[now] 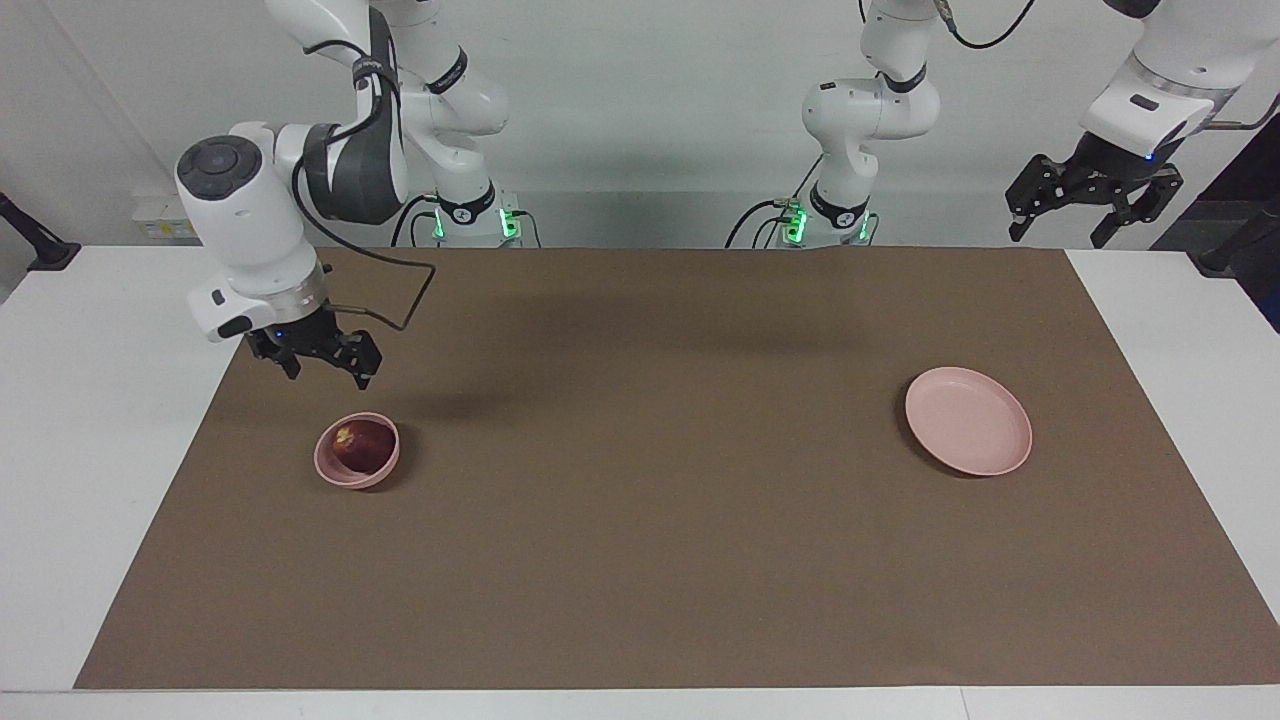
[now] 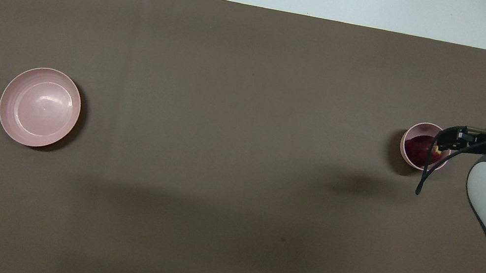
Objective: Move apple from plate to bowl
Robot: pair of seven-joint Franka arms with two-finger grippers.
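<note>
Hovering empty above the bowl (image 1: 357,463) holding the apple (image 1: 354,444), right gripper (image 1: 322,368) gapes wide.

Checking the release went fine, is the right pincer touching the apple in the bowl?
Apart. The facing view shows the right pincer open and raised, brown mat visible between it and the apple in the bowl.

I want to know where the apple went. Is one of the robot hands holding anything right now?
No, nothing is held. The apple sits in the bowl. The right gripper is above it, open and empty. The left gripper waits, open and empty too.
</note>
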